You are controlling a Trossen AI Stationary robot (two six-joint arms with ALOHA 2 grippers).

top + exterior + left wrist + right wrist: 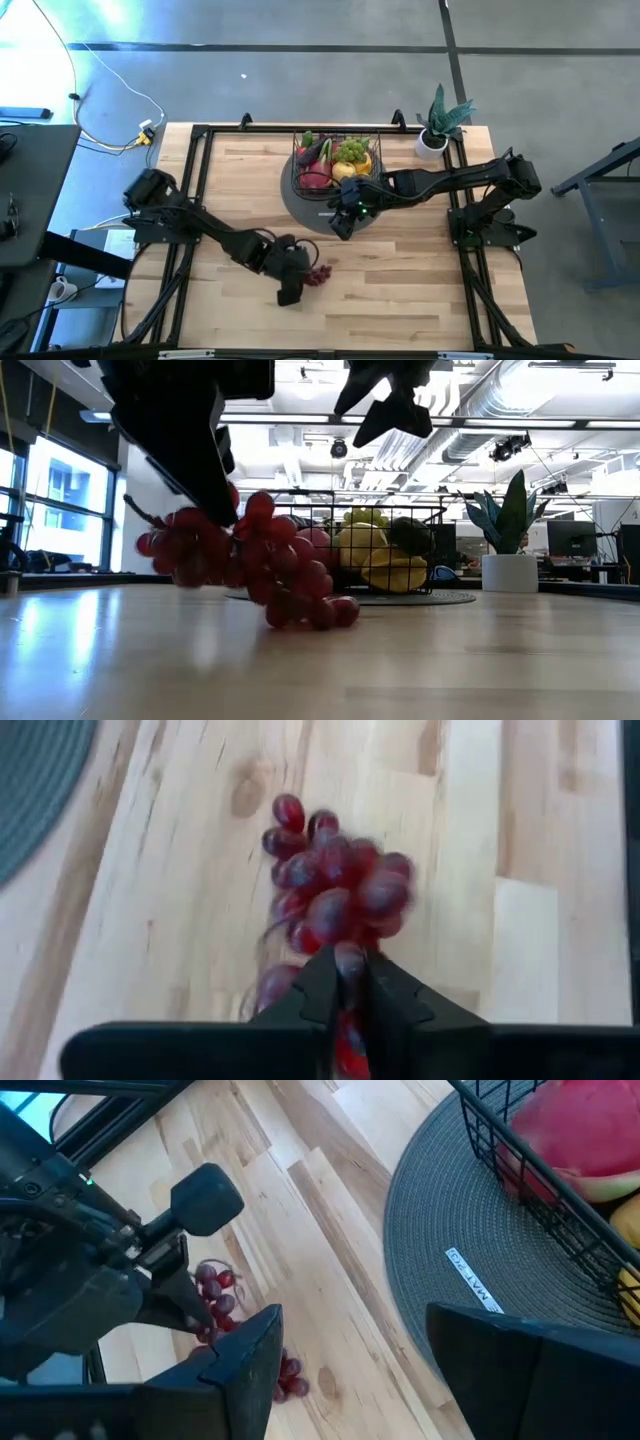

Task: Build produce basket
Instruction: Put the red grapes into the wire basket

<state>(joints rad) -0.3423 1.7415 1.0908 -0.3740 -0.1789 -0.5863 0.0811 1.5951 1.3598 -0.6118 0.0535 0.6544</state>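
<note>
A bunch of red grapes (319, 276) is at the table's near middle. It also shows in the low view (255, 560) and the left wrist view (335, 885). My left gripper (297, 283) (350, 982) is shut on it. The black wire basket (335, 160) stands on a round grey mat (300, 205) at the far middle. It holds a pink dragon fruit, green grapes, yellow fruits and other produce. My right gripper (345, 222) (350, 1370) is open and empty over the mat's near edge, beside the basket. My left gripper pinches the grape bunch (347, 958) near its middle between its two fingers. The fingers slant down from the table's left. The rest of the bunch hangs past the fingertips; its lower end (325, 612) is close to the table, touching or not I cannot tell.
A potted green plant (440, 125) stands at the far right corner. Bare wooden table lies between the grapes and the mat. The black frame rails (200, 180) run along the table's left and right sides.
</note>
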